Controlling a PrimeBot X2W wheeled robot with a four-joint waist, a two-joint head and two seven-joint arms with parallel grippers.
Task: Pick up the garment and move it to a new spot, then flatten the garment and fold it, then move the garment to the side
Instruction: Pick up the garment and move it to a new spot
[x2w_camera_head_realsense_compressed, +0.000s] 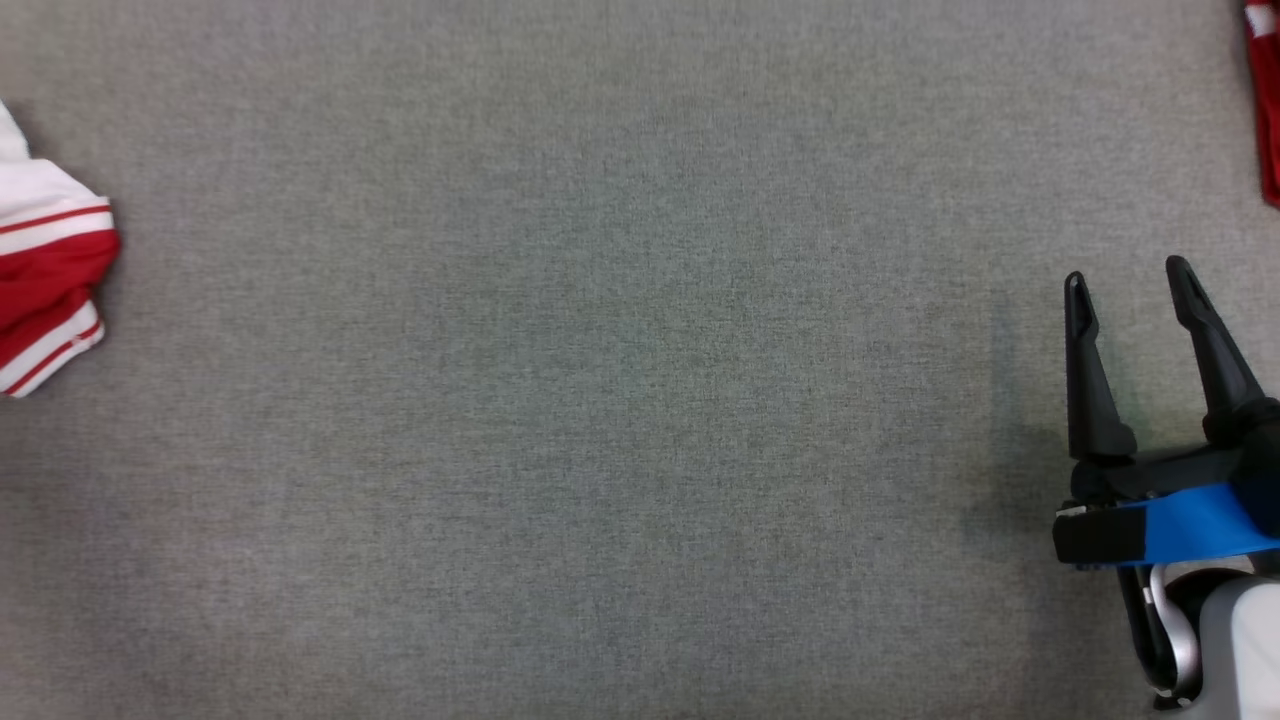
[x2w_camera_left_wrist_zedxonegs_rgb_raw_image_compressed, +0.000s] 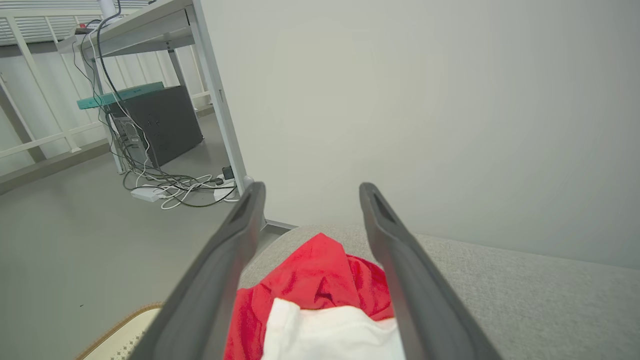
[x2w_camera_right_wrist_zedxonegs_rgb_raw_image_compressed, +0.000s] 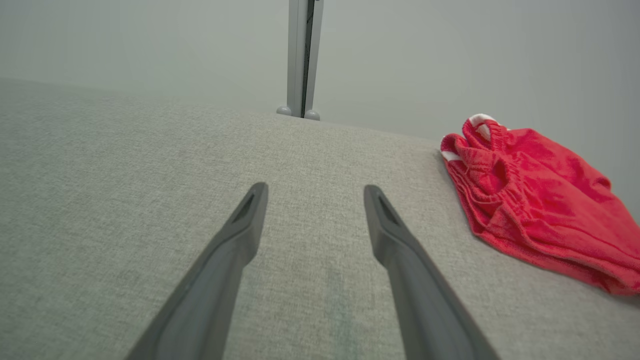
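Note:
A crumpled red-and-white garment (x2w_camera_head_realsense_compressed: 50, 280) lies at the left edge of the grey cloth-covered table (x2w_camera_head_realsense_compressed: 600, 400). In the left wrist view this garment (x2w_camera_left_wrist_zedxonegs_rgb_raw_image_compressed: 320, 285) lies below and between the fingers of my left gripper (x2w_camera_left_wrist_zedxonegs_rgb_raw_image_compressed: 311, 189), which is open, close to the table's rounded corner. A second, mostly red bunched garment (x2w_camera_right_wrist_zedxonegs_rgb_raw_image_compressed: 535, 200) lies at the table's far right, and a strip of that red garment (x2w_camera_head_realsense_compressed: 1265, 100) shows in the head view. Over bare cloth at the lower right, my right gripper (x2w_camera_head_realsense_compressed: 1127, 277) is open and holds nothing, and the same right gripper (x2w_camera_right_wrist_zedxonegs_rgb_raw_image_compressed: 315, 189) has the red garment to its right.
Beyond the table corner is grey floor with a white desk (x2w_camera_left_wrist_zedxonegs_rgb_raw_image_compressed: 150, 25), a dark computer case (x2w_camera_left_wrist_zedxonegs_rgb_raw_image_compressed: 160, 125) and a tangle of cables (x2w_camera_left_wrist_zedxonegs_rgb_raw_image_compressed: 175, 187). A rug corner (x2w_camera_left_wrist_zedxonegs_rgb_raw_image_compressed: 120, 335) lies below. A pale wall panel (x2w_camera_left_wrist_zedxonegs_rgb_raw_image_compressed: 425, 100) stands behind the table.

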